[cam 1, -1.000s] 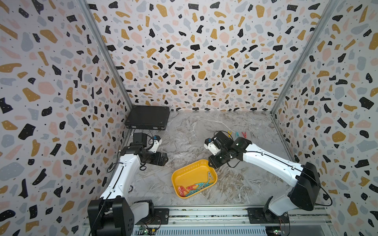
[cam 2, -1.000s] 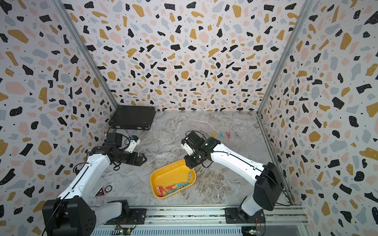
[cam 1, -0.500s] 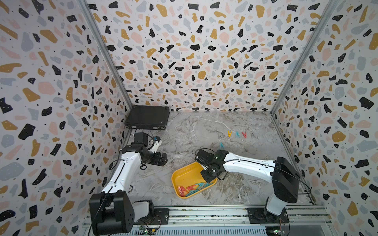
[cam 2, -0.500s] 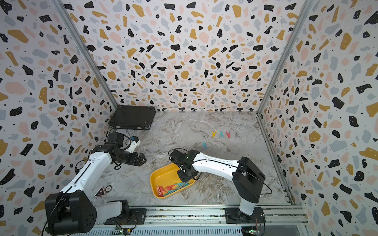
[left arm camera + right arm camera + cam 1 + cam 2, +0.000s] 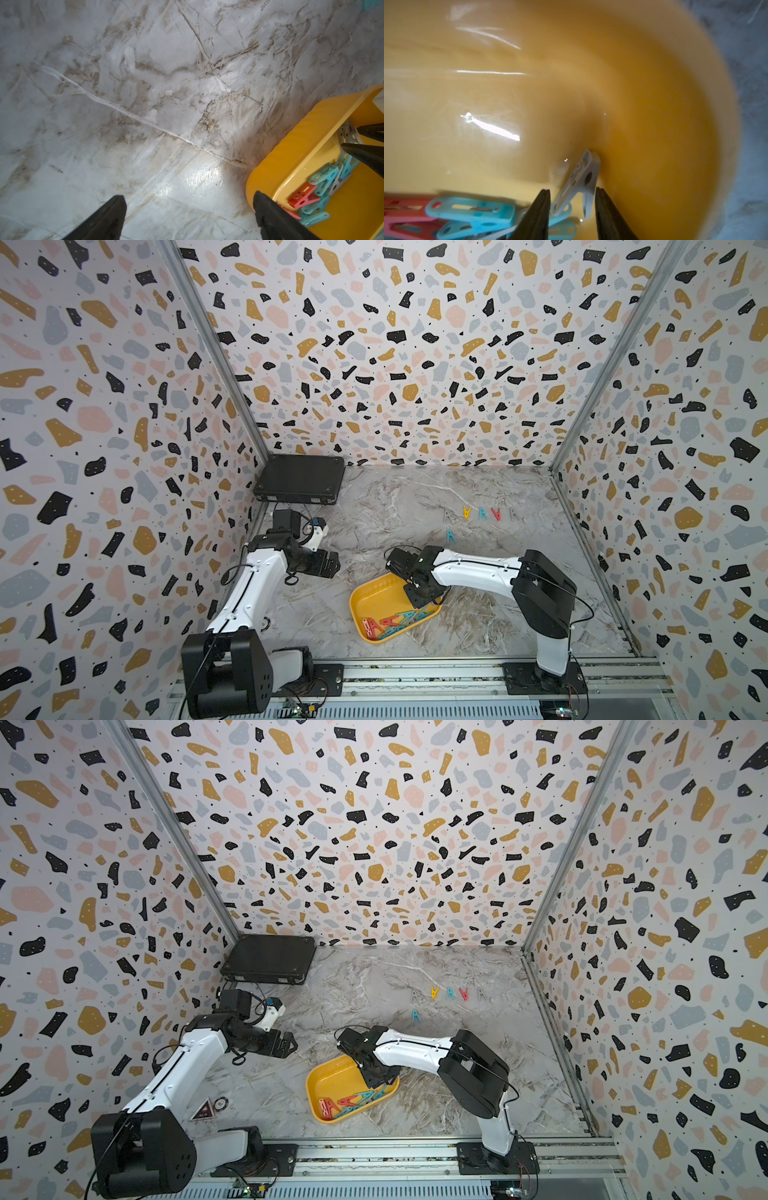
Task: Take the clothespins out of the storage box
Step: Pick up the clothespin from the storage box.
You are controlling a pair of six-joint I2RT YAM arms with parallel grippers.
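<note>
Right claw (image 5: 572, 189), narrow, straddles a grey clothespin (image 5: 583, 176) inside the yellow storage box (image 5: 654, 104), grip unclear; left claw (image 5: 188, 194) gapes wide beside it.

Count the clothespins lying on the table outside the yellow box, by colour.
Grey clothespins: 2
Teal clothespins: 2
Yellow clothespin: 1
Red clothespin: 1
Total outside the storage box: 6

Overhead stereo pair, close wrist views
</note>
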